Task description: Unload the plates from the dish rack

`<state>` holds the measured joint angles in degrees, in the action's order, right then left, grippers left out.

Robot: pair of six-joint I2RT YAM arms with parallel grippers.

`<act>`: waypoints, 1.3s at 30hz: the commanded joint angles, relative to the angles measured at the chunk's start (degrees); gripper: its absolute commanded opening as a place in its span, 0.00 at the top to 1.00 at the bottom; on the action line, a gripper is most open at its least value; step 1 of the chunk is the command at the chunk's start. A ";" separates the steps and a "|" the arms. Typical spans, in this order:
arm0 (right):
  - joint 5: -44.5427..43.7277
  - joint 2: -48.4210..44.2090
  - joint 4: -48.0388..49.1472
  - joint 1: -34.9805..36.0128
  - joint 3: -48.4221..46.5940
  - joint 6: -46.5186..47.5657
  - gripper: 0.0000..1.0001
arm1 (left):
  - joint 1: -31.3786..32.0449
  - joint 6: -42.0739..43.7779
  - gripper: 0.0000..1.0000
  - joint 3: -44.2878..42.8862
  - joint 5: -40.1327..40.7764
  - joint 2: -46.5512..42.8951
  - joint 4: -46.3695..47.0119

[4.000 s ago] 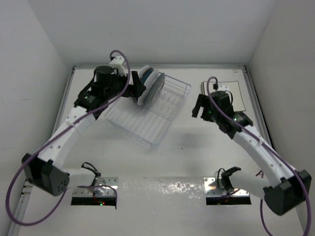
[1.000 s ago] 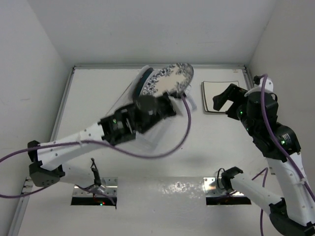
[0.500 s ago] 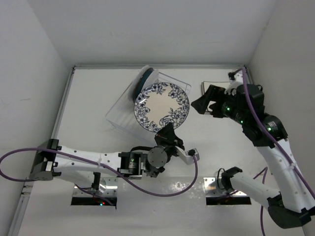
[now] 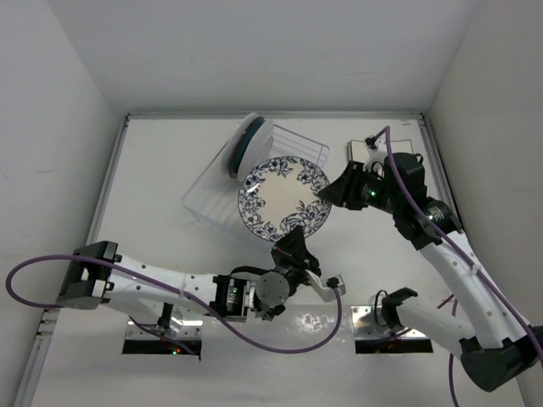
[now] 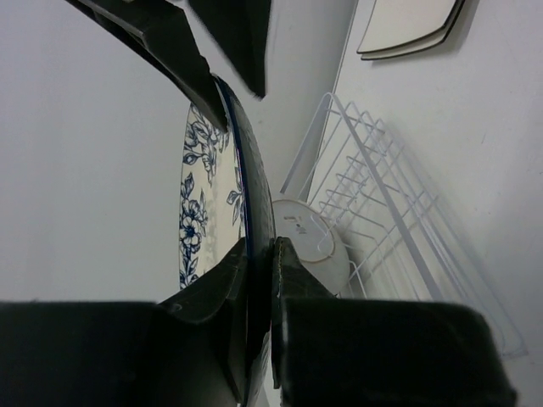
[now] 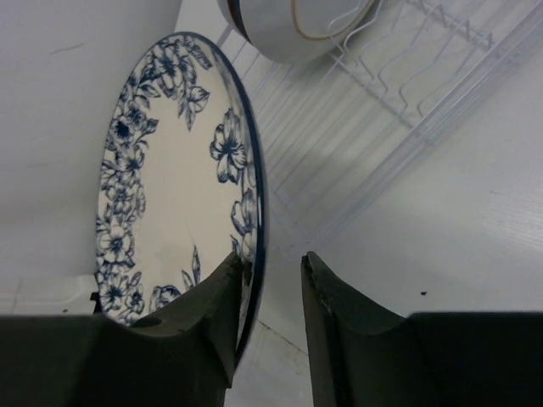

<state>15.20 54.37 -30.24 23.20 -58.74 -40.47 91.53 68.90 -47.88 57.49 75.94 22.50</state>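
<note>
The left gripper (image 4: 293, 241) pinches the lower rim of a round white plate with blue floral pattern (image 4: 284, 197), held aloft just before the white wire dish rack (image 4: 307, 151). The right gripper (image 6: 270, 261) has spread jaws straddling the plate's right edge.

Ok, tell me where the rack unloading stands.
Done: the square cream plates lie on the table. In hand: the left gripper is shut on the blue floral plate, held off the dish rack, and the right gripper is open around its rim. Left: three round plates standing in the rack.
</note>
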 commanded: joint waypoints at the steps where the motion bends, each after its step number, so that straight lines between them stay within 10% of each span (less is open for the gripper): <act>1: 1.58 -0.23 6.24 -1.14 2.57 -2.94 0.69 | 0.85 3.08 1.00 -1.52 0.69 -0.19 9.22; 8: 6.77 -0.49 11.34 -2.46 7.32 -7.25 1.00 | 0.85 3.26 0.99 -1.08 0.60 0.61 9.49; 18: 11.35 -6.81 17.59 -18.35 16.81 -13.15 1.00 | -0.21 -6.49 0.07 -2.30 -0.45 0.17 -0.95; 27: 16.09 -7.61 18.28 -37.42 25.94 -8.40 1.00 | 0.49 -33.54 0.01 -10.74 -0.98 5.18 -44.09; 34: 18.90 -7.26 25.67 -38.05 36.41 -4.45 1.00 | -3.10 -36.46 0.00 -9.08 10.09 0.79 -28.75; 39: 17.41 -7.79 23.39 -38.05 40.01 -0.50 1.00 | -16.25 -59.25 0.00 -30.12 8.09 2.54 -39.88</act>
<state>27.92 48.12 -13.87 -14.85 -18.09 -42.35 82.81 26.68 -64.97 63.55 80.38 -16.43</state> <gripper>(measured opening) 0.029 0.999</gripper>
